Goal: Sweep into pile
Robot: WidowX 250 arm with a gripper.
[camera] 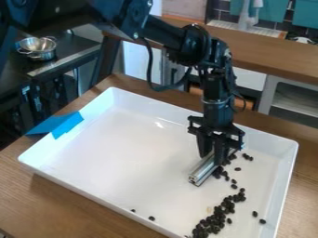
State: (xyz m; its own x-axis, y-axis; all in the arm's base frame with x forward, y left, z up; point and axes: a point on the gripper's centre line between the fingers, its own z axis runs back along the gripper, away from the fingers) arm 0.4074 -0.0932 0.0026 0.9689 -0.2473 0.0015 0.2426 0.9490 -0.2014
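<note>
The gripper (212, 157) hangs down over the right half of the white tray (124, 153), shut on a silver metal bar (203, 170). The bar lies at a slant low over the tray floor, its near end pointing toward the lower left. Dark beans (217, 216) form a loose band along the tray's lower right, and more lie right beside the bar. A few stray beans (259, 217) rest near the right wall, and others (151, 218) near the front wall. The fingers hide part of the bar.
Blue tape (65, 124) covers part of the tray's left rim. The tray's raised walls stand around the beans on a wooden table (68, 204). A metal bowl sits on a dark counter at the upper left, and a wooden counter (267, 56) runs behind.
</note>
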